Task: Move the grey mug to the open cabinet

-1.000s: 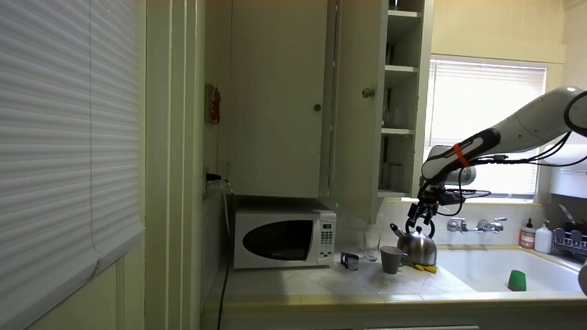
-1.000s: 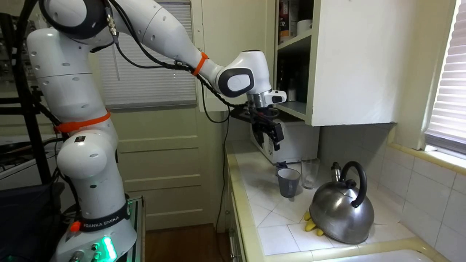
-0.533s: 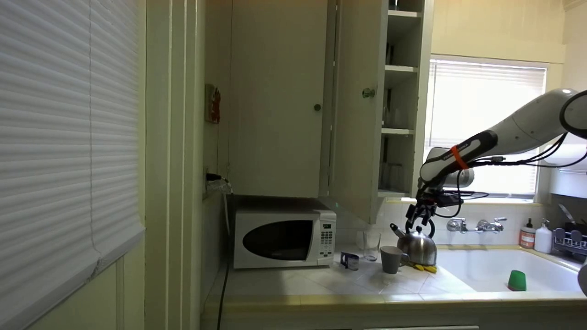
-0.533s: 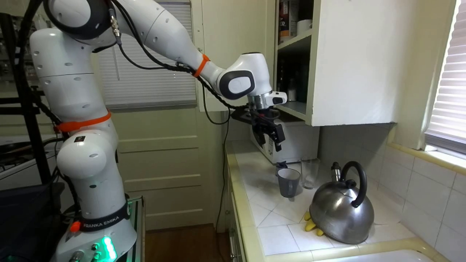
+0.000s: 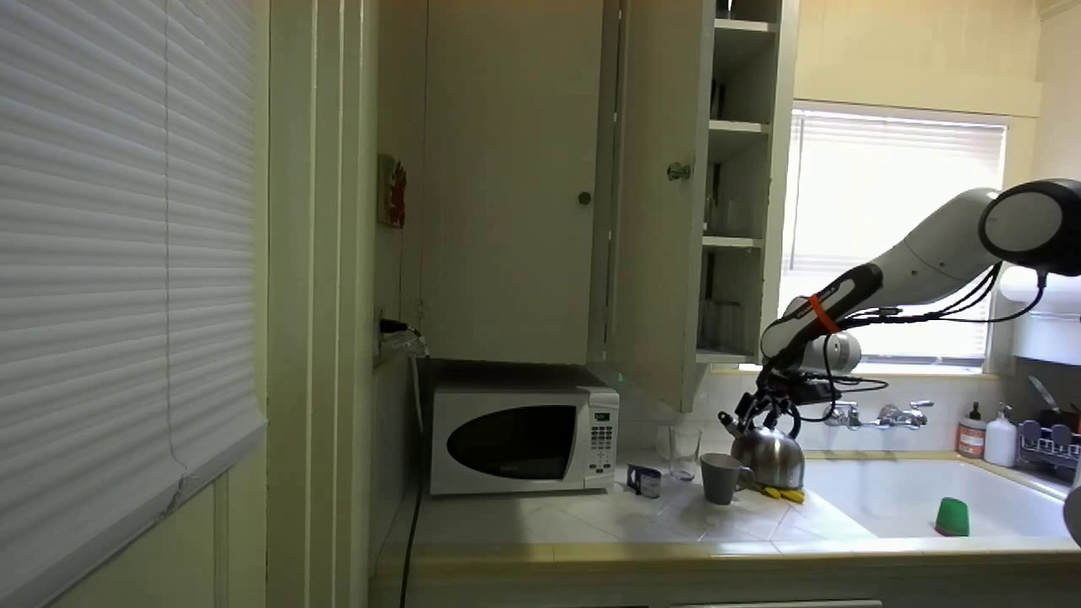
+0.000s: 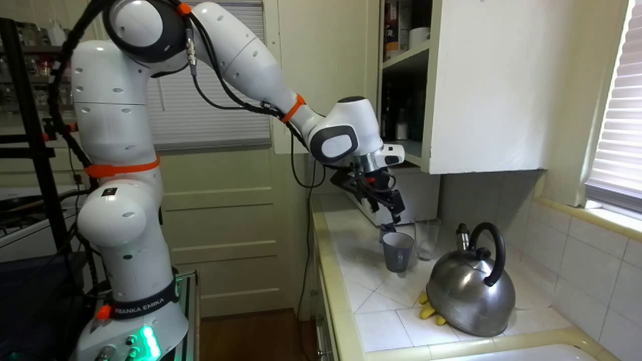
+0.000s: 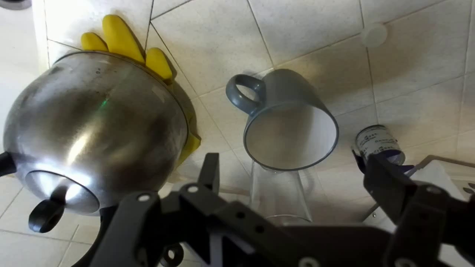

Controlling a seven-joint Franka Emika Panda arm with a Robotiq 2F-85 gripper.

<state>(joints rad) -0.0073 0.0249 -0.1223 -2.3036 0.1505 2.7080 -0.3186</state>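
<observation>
The grey mug [image 5: 719,480] stands upright on the tiled counter in an exterior view; it also shows in an exterior view [image 6: 397,254]. In the wrist view the mug [image 7: 287,87] has its handle toward the kettle and its white inside faces the camera. My gripper [image 7: 292,160] is open and empty, its fingers [image 7: 210,170] wide apart. It hangs above the counter, above the mug's level and apart from it, as both exterior views show [image 5: 752,422] [image 6: 386,214]. The open cabinet [image 5: 733,242] has its door swung out and its narrow shelves exposed; its side panel [image 6: 486,85] shows too.
A steel kettle [image 6: 471,291] on a yellow rubber glove [image 6: 427,307] stands close to the mug. A clear glass [image 7: 278,193] and a small printed cup [image 7: 376,142] are beside it. A microwave [image 5: 524,439] sits under the cabinet. A green cup [image 5: 953,517] lies in the sink.
The arm has reached forward and my gripper has come down toward the mug, tilting somewhat. The gripper stays open. The mug and the other objects have not moved.
</observation>
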